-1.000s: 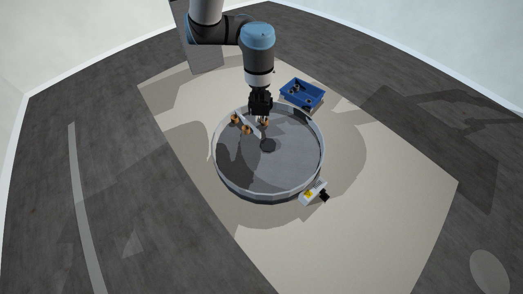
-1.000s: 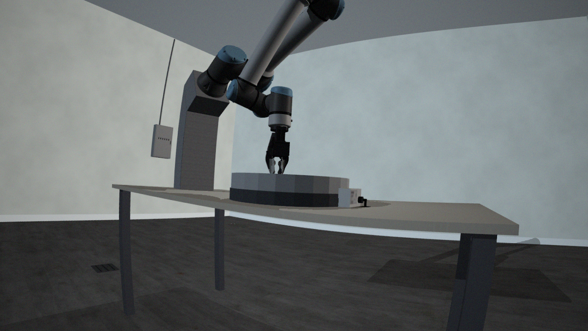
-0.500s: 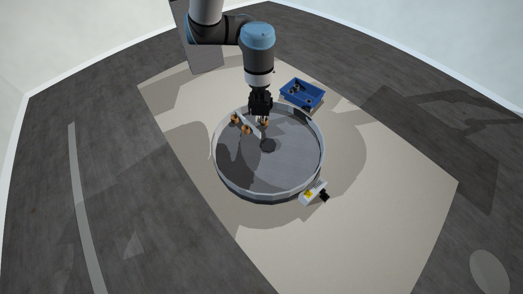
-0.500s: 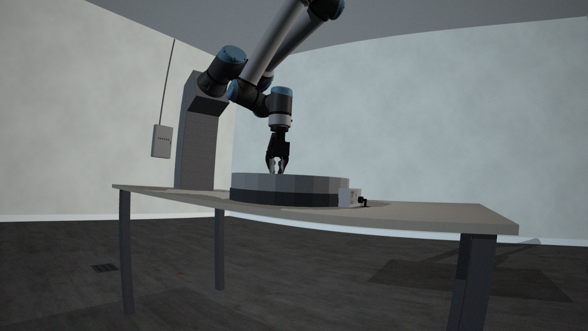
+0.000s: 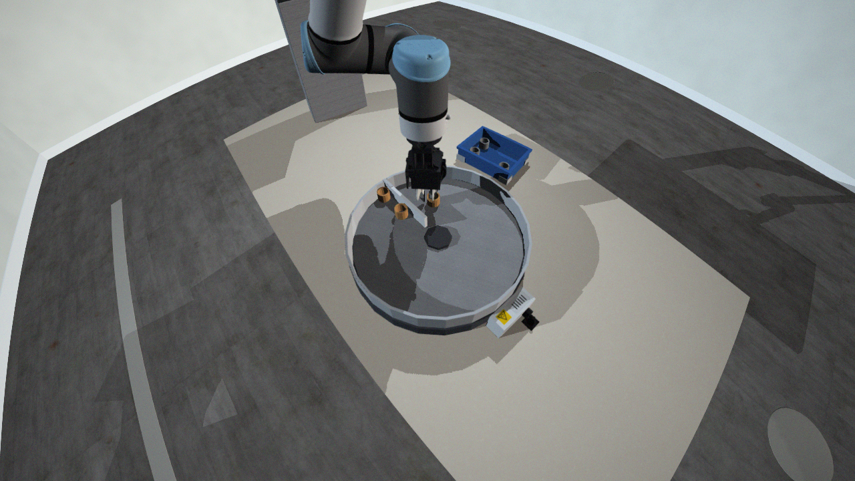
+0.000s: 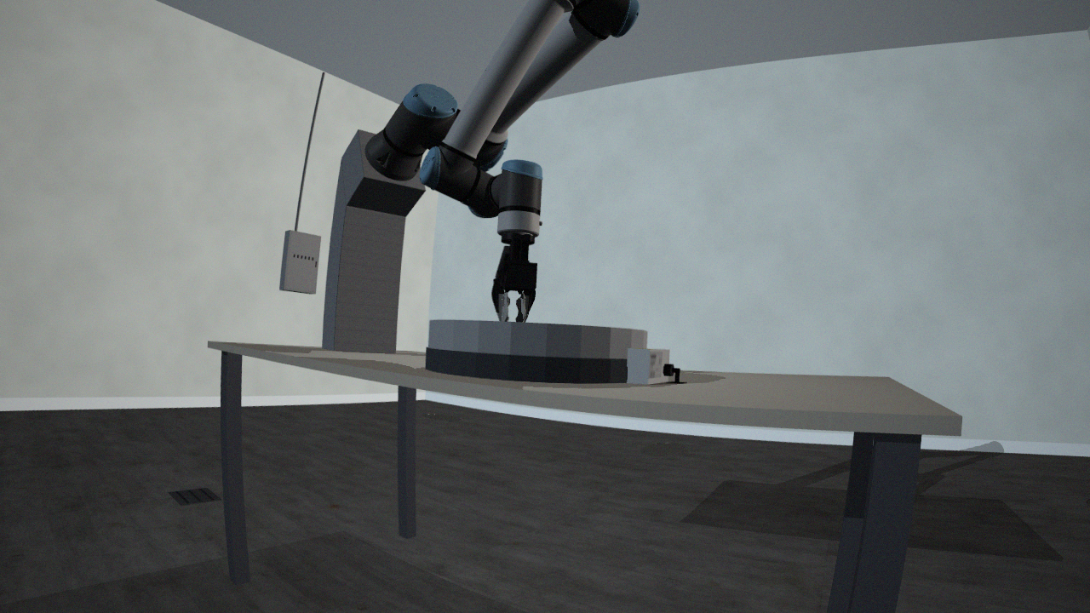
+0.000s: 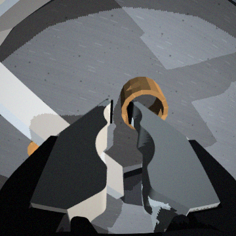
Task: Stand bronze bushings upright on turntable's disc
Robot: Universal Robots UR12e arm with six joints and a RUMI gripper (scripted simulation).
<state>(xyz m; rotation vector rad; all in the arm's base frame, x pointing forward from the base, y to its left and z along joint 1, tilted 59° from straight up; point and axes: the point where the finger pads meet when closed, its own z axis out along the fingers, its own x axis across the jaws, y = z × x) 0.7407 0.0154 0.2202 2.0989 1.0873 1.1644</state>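
My gripper [image 5: 425, 195] [image 6: 512, 319] [image 7: 119, 101] points down over the turntable's disc [image 5: 478, 263] [image 7: 82, 65]. Its jaws are slightly apart, one outside and one inside the opening of a bronze bushing [image 5: 435, 202] [image 7: 142, 85]. In the wrist view a gap shows between the left jaw and the bushing's wall. That bushing appears upright on the disc. Two more bronze bushings, one [image 5: 383, 194] near the rim and one [image 5: 401, 212] nearer the hub [image 5: 438, 238], stand beyond a bar. The blue crate [image 5: 485, 166] holds three steel bushings [image 5: 484, 143] [image 5: 474, 150] [image 5: 503, 166]. Their lower ends are hidden.
The light bar [image 5: 406, 203] [image 7: 26, 98] crosses the disc beside the gripper. A raised rim [image 5: 442, 323] [image 6: 533, 337] surrounds the disc. A drive box [image 5: 507, 316] [image 6: 647, 365] with a black knob is attached at the turntable's side.
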